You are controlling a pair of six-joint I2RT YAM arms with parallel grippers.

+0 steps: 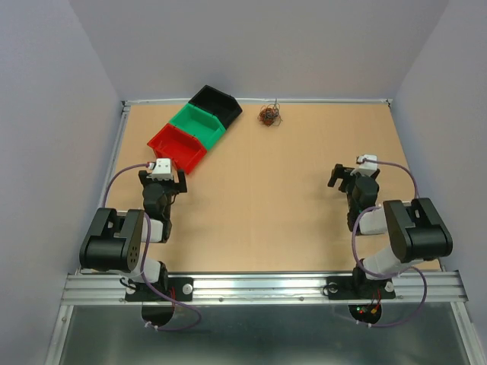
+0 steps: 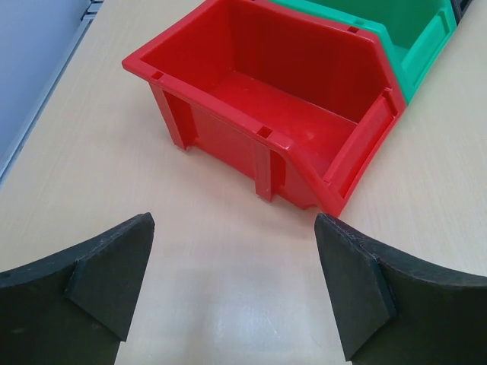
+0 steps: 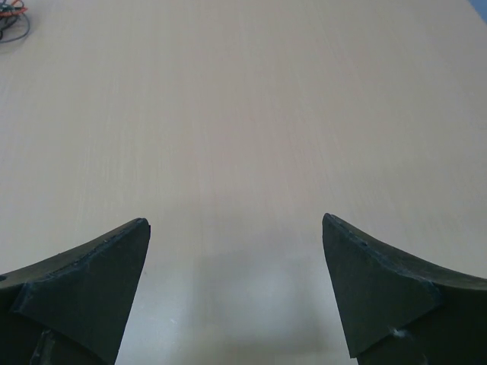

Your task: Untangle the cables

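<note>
The cables [image 1: 268, 115] lie as a small tangled clump of red, orange-brown and dark wires near the table's far edge, just right of the bins. A bit of the clump [image 3: 11, 19] shows at the top left corner of the right wrist view. My left gripper [image 1: 163, 181] is open at the near left, its fingers [image 2: 114, 281] wide apart over bare table, right in front of the red bin [image 2: 266, 91]. My right gripper [image 1: 346, 176] is open at the near right with nothing between its fingers [image 3: 365, 281]. Both are far from the cables.
Three bins stand in a diagonal row at the far left: red [image 1: 176, 146], green [image 1: 197, 124] and black [image 1: 215, 104], all empty as far as I see. A raised rim [image 1: 327, 99] runs along the table's far edge.
</note>
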